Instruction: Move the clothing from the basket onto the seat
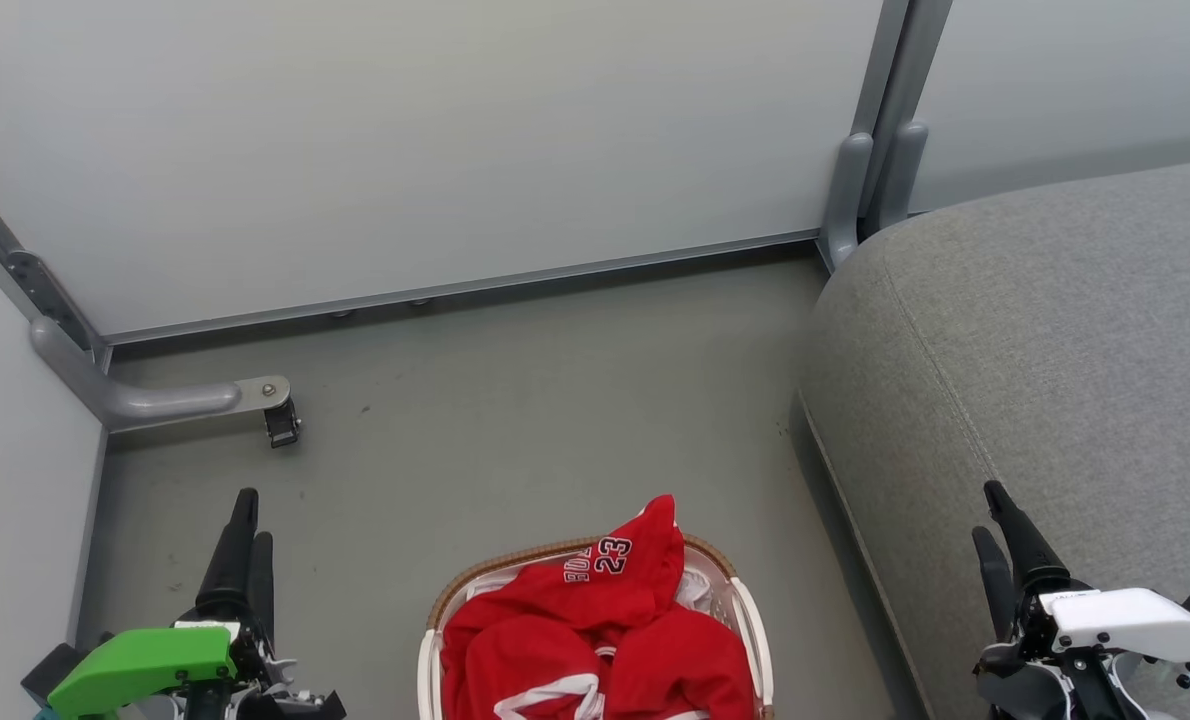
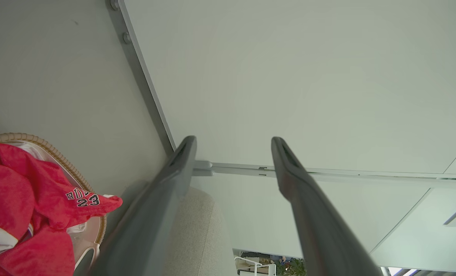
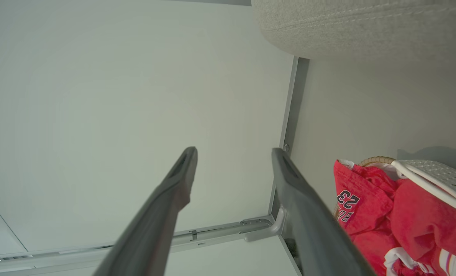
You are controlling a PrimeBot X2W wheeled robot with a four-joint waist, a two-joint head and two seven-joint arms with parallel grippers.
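Presently the left gripper [image 1: 254, 515] has its two dark fingers parted with a plain gap between them (seen most clearly in the left wrist view), and it holds nothing. The right gripper [image 1: 987, 508] is in the same condition: fingers spread apart, nothing between them.

The red clothing [image 1: 595, 620] lies heaped in the laundry basket [image 1: 495, 566]. In the head view the basket sits between the two grippers, to the right of the left one and to the left of the right one, apart from both and touched by neither. One flap of the clothing, printed with a white-edged black "23", peaks up over the basket's brown woven rim on the side the fingertips point toward. A strip of white liner [image 1: 700, 592] shows beside it, inside the rim.

The grey seat cushion [image 1: 1055, 330] spreads ahead of the right gripper and to its right. That gripper shows against the cushion's near part, and whether it touches the fabric cannot be told.

Ahead of the left gripper lies grey floor [image 1: 515, 400], and further ahead a partition's wheeled foot [image 1: 280, 420].
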